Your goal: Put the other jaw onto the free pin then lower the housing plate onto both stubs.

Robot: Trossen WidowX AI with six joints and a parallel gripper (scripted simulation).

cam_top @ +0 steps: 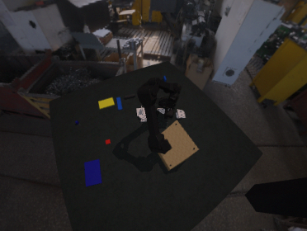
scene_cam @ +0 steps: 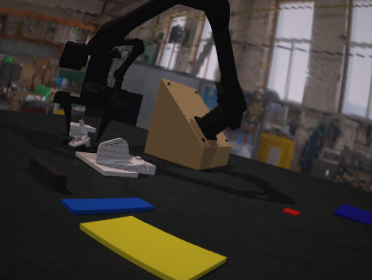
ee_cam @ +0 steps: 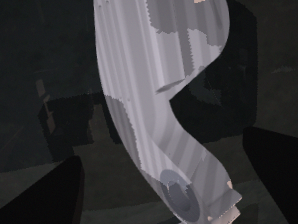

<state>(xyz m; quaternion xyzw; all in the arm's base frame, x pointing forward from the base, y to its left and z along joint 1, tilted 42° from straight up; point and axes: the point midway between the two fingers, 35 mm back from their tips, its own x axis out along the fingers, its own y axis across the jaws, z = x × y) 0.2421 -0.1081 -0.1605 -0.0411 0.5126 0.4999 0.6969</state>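
The loose jaw (ee_cam: 150, 107) (cam_top: 161, 110), a pale grey curved piece with a round hole at its lower end, lies between my fingers in the wrist view. My gripper (ee_cam: 164, 151) (scene_cam: 84, 139) is open around it, fingertips low near the table, with a gap on each side. The white base (scene_cam: 120, 169) (cam_top: 141, 115) carries the other jaw (scene_cam: 113, 151), a curved upright piece. A separate white piece (cam_top: 181, 113), apparently the housing plate, lies beyond the loose jaw. In the exterior view it overlaps the jaw and is hard to tell apart. The free pin cannot be made out.
A wooden wedge block (cam_top: 180, 144) (scene_cam: 172, 130) stands beside the base. A dark bar (scene_cam: 48, 174) (cam_top: 129, 97), a blue strip (scene_cam: 107, 205) (cam_top: 119, 103) and a yellow slab (scene_cam: 150, 245) (cam_top: 106, 103) lie on the base's other side. A red piece (cam_top: 107, 142) and a dark blue slab (cam_top: 92, 172) lie farther off.
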